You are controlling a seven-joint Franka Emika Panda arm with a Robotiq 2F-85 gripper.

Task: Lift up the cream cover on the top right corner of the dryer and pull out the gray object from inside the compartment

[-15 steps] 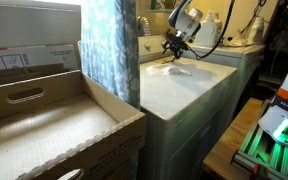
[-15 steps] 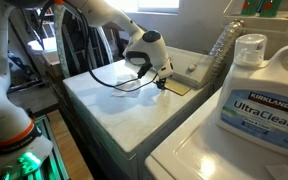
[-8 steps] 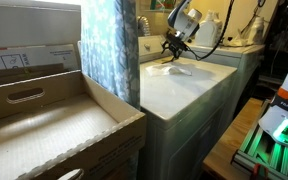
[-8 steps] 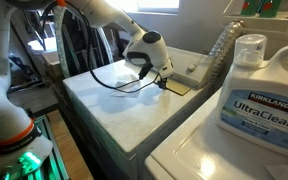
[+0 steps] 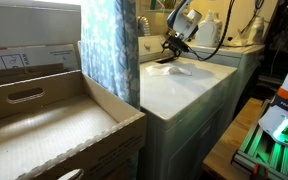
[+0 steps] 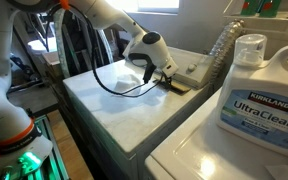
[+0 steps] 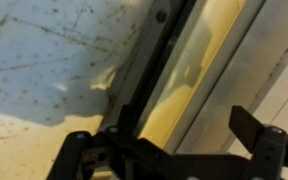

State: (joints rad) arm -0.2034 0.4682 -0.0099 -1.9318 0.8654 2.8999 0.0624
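Observation:
The cream cover (image 7: 199,70) lies as a yellowish strip in the white dryer top (image 6: 114,105), beside a dark slot (image 7: 156,70) along its edge. It also shows in both exterior views (image 6: 181,86) (image 5: 170,66), mostly hidden under the gripper. My gripper (image 7: 169,140) is open, with one finger on each side of the cover's edge, right above it. It is also in both exterior views (image 6: 166,78) (image 5: 174,52). The gray object is hidden.
A large Kirkland UltraClean jug (image 6: 256,95) stands on the neighbouring machine. A white bottle (image 6: 218,48) stands behind the cover. A black cable (image 6: 119,85) loops over the dryer top. A curtain (image 5: 109,50) and an open cardboard box (image 5: 54,125) are beside the dryer.
My gripper has turned a little above the cover. Less of the cream surface shows under it in both exterior views.

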